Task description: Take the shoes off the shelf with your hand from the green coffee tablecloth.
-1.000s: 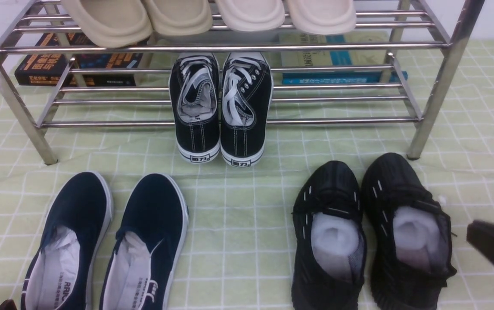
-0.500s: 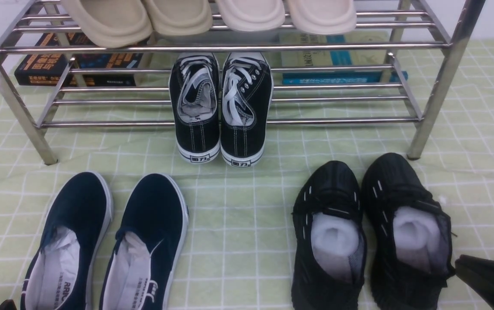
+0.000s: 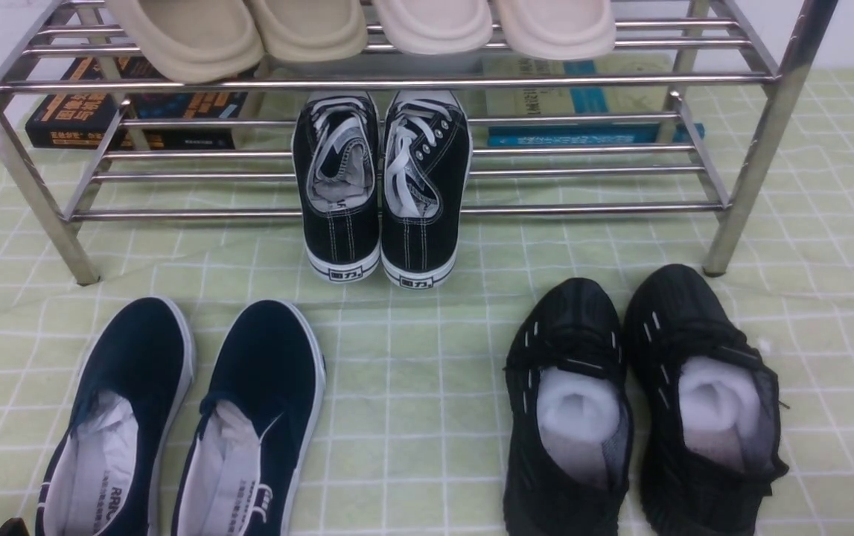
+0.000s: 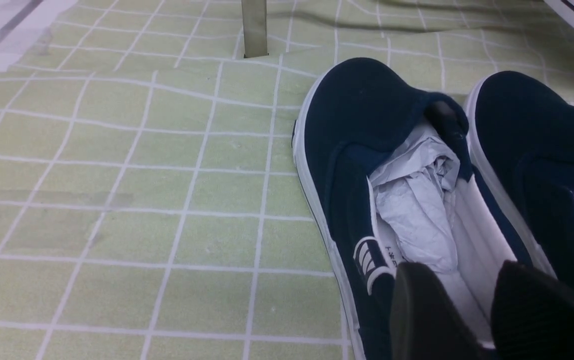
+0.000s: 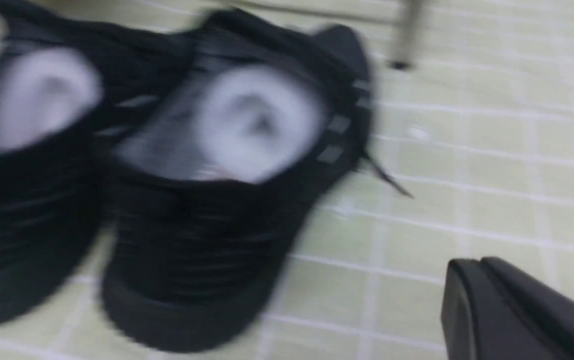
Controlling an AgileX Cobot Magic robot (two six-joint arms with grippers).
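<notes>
I'm looking at a staged home entryway. A rack (image 3: pixel 397 82) with slippers (image 3: pixel 367 26) stands on a tablecloth (image 3: pixel 427 372), books (image 3: pixel 129 112) behind.

The worktop is covered by the green coffee tablecloth (image 3: pixel 412 402), on which the shoes (image 3: pixel 642 406), navy slip-ons (image 3: pixel 181 424) and the shelf (image 3: pixel 743 186) are set.

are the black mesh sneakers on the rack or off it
Off it. The pair of all-black knit mesh sneakers sits upright on the pale green grid-pattern cloth, in front of the silver metal tube rack, white stuffing inside.
</notes>
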